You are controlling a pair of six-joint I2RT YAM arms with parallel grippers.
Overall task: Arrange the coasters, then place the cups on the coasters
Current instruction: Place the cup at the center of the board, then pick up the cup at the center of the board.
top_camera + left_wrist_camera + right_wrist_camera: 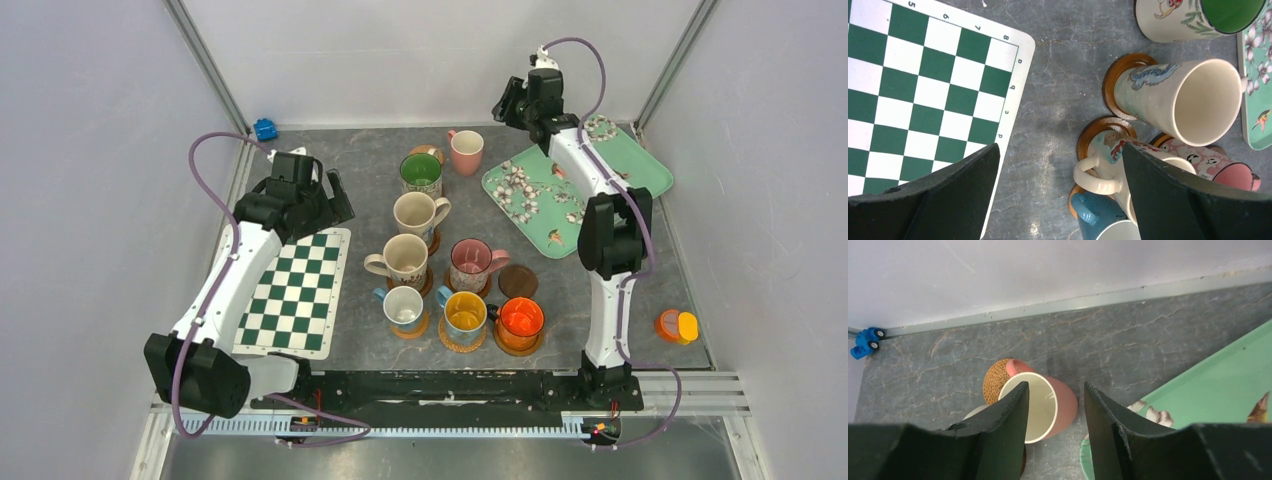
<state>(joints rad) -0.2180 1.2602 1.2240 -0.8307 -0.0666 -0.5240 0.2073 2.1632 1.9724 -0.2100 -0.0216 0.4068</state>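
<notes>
Several cups stand clustered mid-table. On brown coasters are two cream cups (pixel 415 213) (pixel 404 257), a pink speckled cup (pixel 470 263), a small light-blue cup (pixel 403 307), a blue cup with yellow inside (pixel 465 313) and an orange cup (pixel 520 320). One brown coaster (pixel 518 281) lies bare. A green-inside cup (pixel 421 172) stands by a woven coaster (pixel 995 380). The small pink cup (pixel 1067 405) stands on the table beside that coaster. My right gripper (pixel 1055 390) is closing above it. Beside the cream cups (pixel 1178 95), my left gripper (pixel 1060 150) is wide open and empty.
A green-white checkered mat (pixel 295 290) lies at the left under my left arm. A mint floral tray (pixel 560 185) sits at the back right. A blue toy car (pixel 265 129) is in the back left corner. An orange-and-yellow object (pixel 677 326) lies at the right edge.
</notes>
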